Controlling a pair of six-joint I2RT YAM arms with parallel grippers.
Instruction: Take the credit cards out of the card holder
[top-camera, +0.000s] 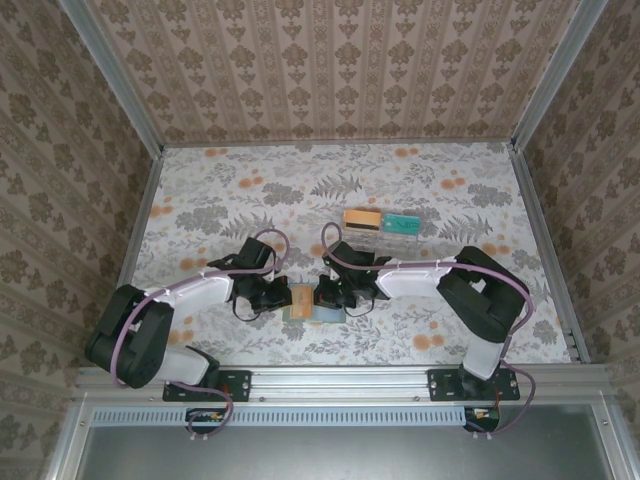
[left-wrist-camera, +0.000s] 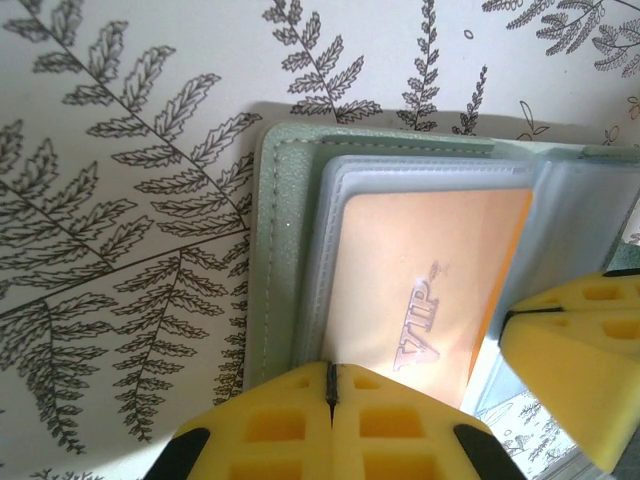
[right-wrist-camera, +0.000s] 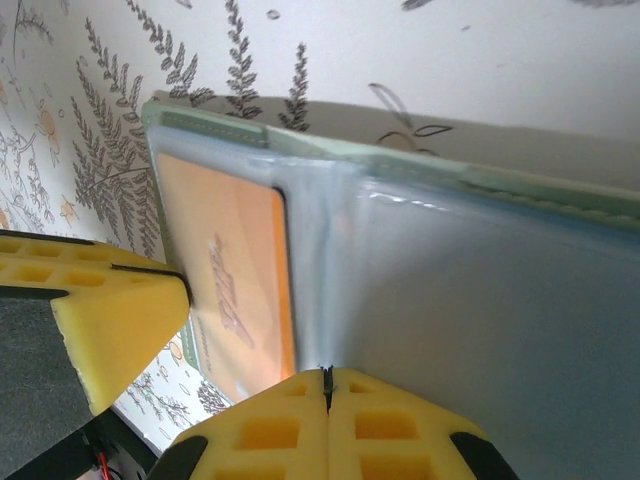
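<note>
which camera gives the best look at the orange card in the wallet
Left wrist: the orange card lies nearly face-on in a clear sleeve of the card holder, raised VIP lettering readable. Right wrist shows it steeply slanted, lettering hard to read. Top external shows it as a small orange patch.

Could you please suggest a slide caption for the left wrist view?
Closed left gripper at the edge of the open card holder, tan-orange VIP credit card sleeved inside.
</note>
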